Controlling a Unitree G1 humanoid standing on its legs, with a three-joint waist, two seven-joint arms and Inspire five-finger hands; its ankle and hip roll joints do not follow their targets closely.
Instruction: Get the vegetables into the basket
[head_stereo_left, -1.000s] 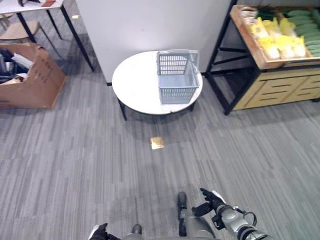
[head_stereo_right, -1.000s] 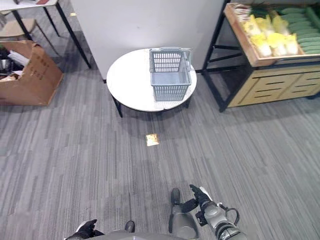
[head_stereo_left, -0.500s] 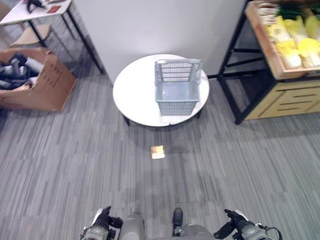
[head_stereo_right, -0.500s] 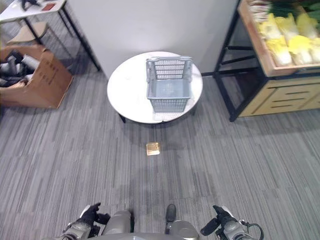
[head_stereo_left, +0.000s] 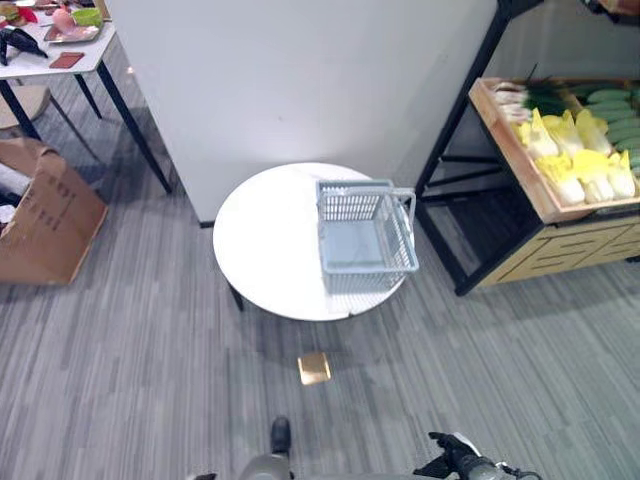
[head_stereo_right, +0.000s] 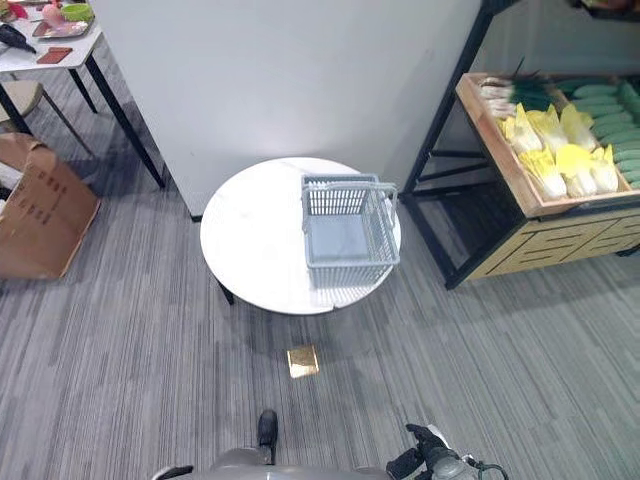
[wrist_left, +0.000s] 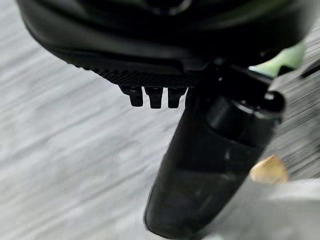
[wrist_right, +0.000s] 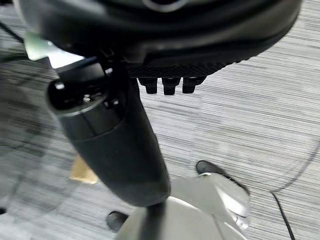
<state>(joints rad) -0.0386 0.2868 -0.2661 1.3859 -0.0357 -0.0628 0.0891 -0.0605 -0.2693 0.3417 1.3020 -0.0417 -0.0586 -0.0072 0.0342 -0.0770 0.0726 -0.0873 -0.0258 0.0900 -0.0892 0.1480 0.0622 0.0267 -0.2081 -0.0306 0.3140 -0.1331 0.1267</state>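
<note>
Wooden produce shelf (head_stereo_left: 560, 215) at far right, on a black frame: its tray holds yellow-white cabbages (head_stereo_left: 585, 170), green cucumbers (head_stereo_right: 600, 100) behind them, and a bunch of leeks or scallions (head_stereo_left: 525, 95) at the back corner. These are the vegetables, all on the shelf, well apart from the basket.

Round white surface (head_stereo_left: 265, 250) in the middle, in front of a white partition (head_stereo_left: 300, 80). Grey plastic basket (head_stereo_left: 365, 235) stands upright on its right part, handle raised at the far side; nothing visible inside it.

Cardboard box (head_stereo_left: 45, 215) on the floor at left; contents not discernible. A second surface (head_stereo_left: 60, 50) at top left carries small items, too small to tell.

Small tan square (head_stereo_left: 314, 367) lies on the carpet just before the round surface.

Right robot hand (head_stereo_right: 428, 452) at the lower edge, low, holding nothing; fingers relaxed, straight thumb in the right wrist view. Left robot hand (wrist_left: 155, 95): short fingertips and a straight thumb in its wrist view, empty; that view also catches the tan square.
</note>
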